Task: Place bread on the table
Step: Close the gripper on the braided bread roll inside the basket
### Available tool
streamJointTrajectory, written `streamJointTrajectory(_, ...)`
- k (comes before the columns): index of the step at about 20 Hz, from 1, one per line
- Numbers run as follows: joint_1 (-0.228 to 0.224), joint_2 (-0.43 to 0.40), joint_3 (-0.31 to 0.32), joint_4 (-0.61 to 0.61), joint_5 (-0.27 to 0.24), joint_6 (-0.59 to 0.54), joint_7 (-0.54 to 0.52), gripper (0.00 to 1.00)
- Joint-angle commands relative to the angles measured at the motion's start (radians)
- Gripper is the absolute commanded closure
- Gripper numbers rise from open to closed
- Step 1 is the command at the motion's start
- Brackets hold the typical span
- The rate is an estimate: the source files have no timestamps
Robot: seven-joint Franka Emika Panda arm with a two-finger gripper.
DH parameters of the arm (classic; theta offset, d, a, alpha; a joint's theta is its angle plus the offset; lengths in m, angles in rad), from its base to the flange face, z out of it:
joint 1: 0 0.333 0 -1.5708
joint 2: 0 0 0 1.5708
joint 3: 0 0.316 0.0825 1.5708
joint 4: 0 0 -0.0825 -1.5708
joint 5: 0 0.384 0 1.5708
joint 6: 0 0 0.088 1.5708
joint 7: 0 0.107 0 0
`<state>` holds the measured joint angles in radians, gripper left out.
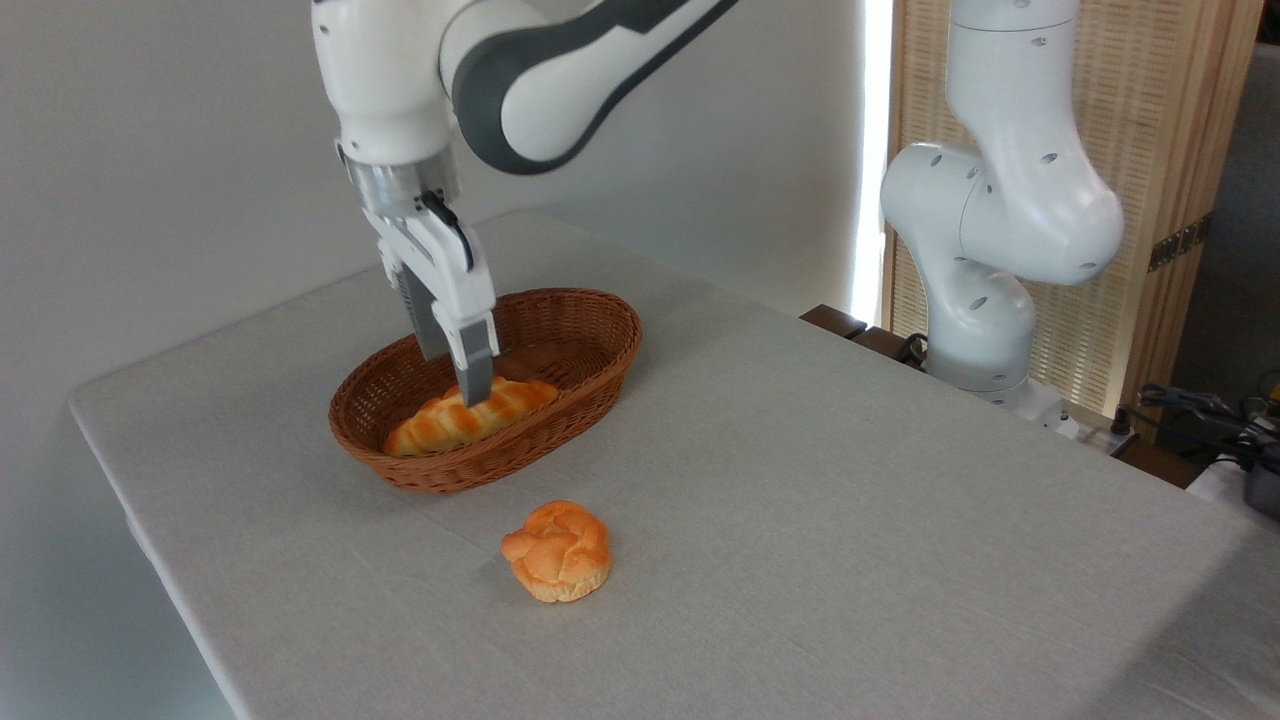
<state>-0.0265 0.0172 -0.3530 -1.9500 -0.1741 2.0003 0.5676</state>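
- The bread (470,418), a long braided loaf in golden orange with paler creases, is seen lying inside the wicker basket (590,345), along the basket's near wall.
- The basket is placed on the table (850,480), toward the tabletop's far-left part and well clear of the right edge.
- The gripper (462,378) is lowered into the basket from above; the near finger (477,375) is seen over the loaf's upper side, about mid-length.
- The far finger is partly hidden behind the near one. The jaws are fully open above the loaf, not yet around it.
- The loaf is resting on the basket floor, not lifted.
- A small round knotted bun (557,551) is lying on the grey cloth in front of the basket, nearer the tabletop's front edge, apart from the basket.
- The arm's white base (985,330) is mounted beyond the tabletop's far-right edge.
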Motion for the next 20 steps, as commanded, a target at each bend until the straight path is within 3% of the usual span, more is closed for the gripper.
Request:
streamJointTrajectory(1,-0.003,-0.002,-0.018,-0.058,0.015,0.086,-0.003,0.00)
streamJointTrajectory(7,-0.004,0.009,-0.041,-0.132,0.016,0.175,-0.002,0.00)
streamJointTrajectory(14,-0.004,0.023,-0.052,-0.150,0.018,0.196,0.000,0.00)
streamJointTrajectory(17,-0.004,0.023,-0.054,-0.158,0.018,0.212,0.002,0.23)
streamJointTrajectory(18,-0.004,0.023,-0.054,-0.158,0.018,0.212,0.002,0.37)
streamJointTrajectory(20,-0.004,0.023,-0.052,-0.158,0.018,0.212,0.005,0.52)
